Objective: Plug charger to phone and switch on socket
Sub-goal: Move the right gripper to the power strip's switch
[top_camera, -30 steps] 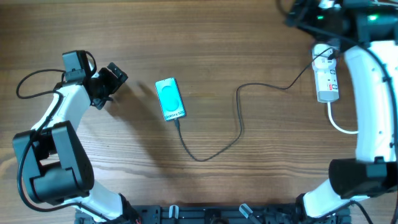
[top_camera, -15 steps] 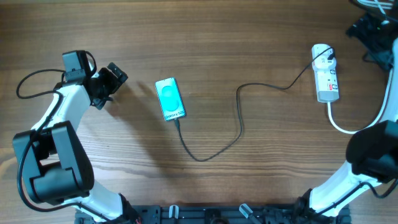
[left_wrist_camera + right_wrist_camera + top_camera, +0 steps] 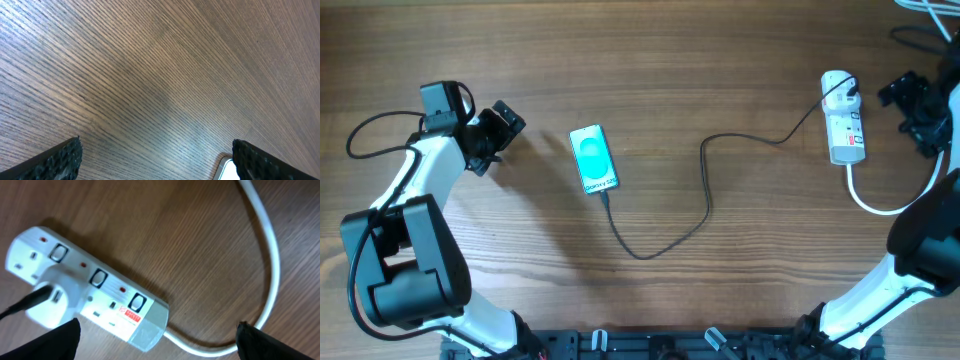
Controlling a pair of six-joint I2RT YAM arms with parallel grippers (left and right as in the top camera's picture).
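Observation:
The phone (image 3: 593,158) lies flat on the wood with its teal screen up. The charger (image 3: 704,190) is a thin black cable. It runs from the phone's near end in a loop across the table to a white plug seated in the socket (image 3: 845,122). My left gripper (image 3: 502,140) is open to the left of the phone, and the left wrist view catches a phone corner (image 3: 226,171) beside one fingertip (image 3: 265,162). My right gripper (image 3: 912,108) is open just right of the socket (image 3: 90,284), above the table with nothing between its fingers.
The socket's thick white cord (image 3: 868,203) curves off toward the right edge, and it also shows in the right wrist view as the white cord (image 3: 270,255). More cables (image 3: 925,15) lie at the far right corner. The left arm's black lead (image 3: 370,130) loops at the left.
My right arm has swung from above the far right corner down to the right side of the socket. The left arm, phone and cable have not moved.

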